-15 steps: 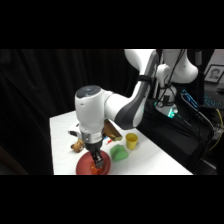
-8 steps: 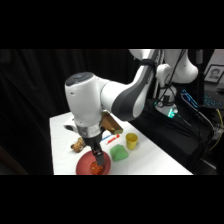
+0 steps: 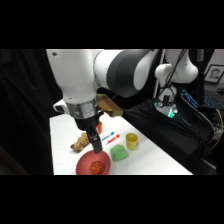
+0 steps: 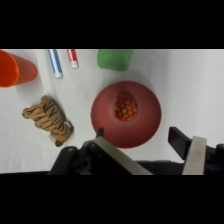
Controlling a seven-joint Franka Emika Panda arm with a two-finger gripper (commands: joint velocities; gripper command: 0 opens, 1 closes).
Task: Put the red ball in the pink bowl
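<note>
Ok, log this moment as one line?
red ball: inside pink bowl | gripper: open, empty, above bowl | task state: ball placed

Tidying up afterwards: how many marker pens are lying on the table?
2: a blue-and-white marker pen and a red-and-white marker pen, side by side between the orange cup and the green block. More may be hidden.

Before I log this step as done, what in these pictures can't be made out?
- Side view: the pink bowl's lower rim is cut off by the picture's bottom edge.
- Side view: the orange cup is mostly hidden behind the end effector.
- Wrist view: the orange cup is cut by the left edge.
- Wrist view: the red ball's surface pattern is blurred.
</note>
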